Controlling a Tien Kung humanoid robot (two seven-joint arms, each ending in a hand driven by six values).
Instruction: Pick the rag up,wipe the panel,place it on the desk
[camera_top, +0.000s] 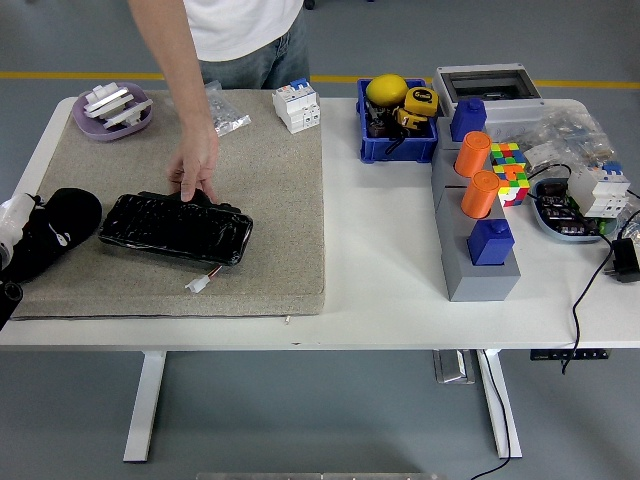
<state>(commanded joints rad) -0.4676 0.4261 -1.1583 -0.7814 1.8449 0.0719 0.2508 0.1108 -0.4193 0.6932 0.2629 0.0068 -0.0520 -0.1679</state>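
The black panel (175, 228) lies on the grey mat (270, 200), with a small white connector (196, 284) on a wire at its near side. A person's hand (196, 165) presses on the panel's far edge. The black rag (62, 228) lies at the mat's left edge, just left of the panel. My left hand (10, 240) is at the picture's left edge, against the rag; its grip is hidden. My right hand is out of view.
A purple dish (112, 110) with white parts, a clear bag (225, 112) and a white breaker (297, 104) sit along the mat's far edge. A blue bin (397, 125), a grey block with orange cylinders (478, 190), a cube and cables crowd the right side.
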